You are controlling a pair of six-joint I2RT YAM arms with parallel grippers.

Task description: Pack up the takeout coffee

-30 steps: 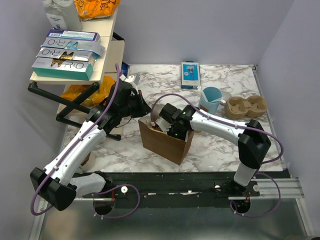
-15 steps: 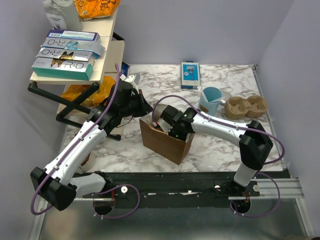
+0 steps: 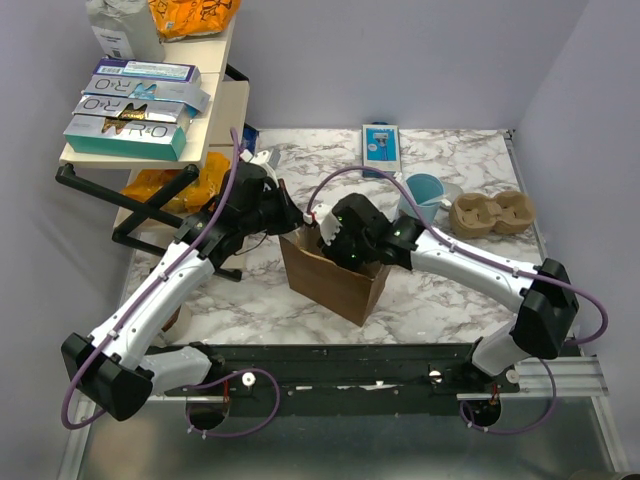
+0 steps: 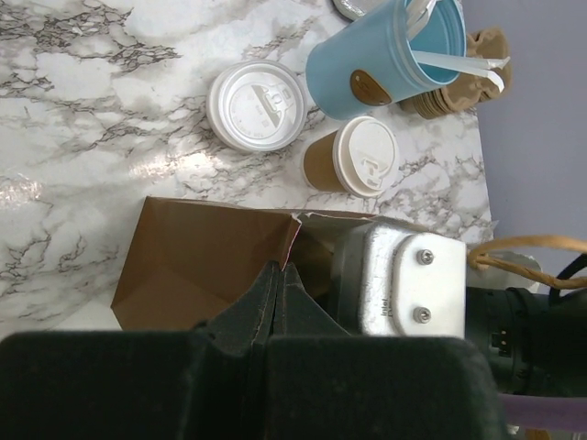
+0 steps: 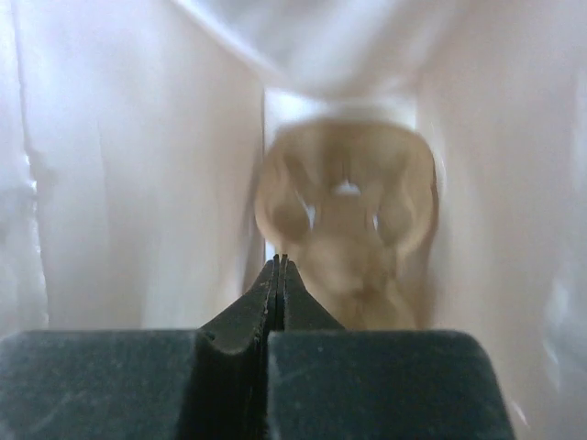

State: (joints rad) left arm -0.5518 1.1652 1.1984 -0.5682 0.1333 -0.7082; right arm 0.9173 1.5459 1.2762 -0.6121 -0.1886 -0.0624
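Shelf [image 3: 228, 62], stacked cartons. Middle carton [image 3: 140, 105]: large letters, "RO" legible. Bottom carton [image 3: 125, 130]: large letters "O R O", partly broken by a dark pattern. Top carton [image 3: 147, 71]: print too small to read. Blue packet [image 3: 380, 150] on table [image 3: 470, 290]: print illegible. Takeout coffee [image 4: 365, 156]: raised marks on lid, not legible.

right tool [image 3: 338, 256]: tips hidden in bag [image 3: 328, 292] | tan shape [image 5: 347, 215]: blurred | mug [image 4: 367, 57]: cut by top edge
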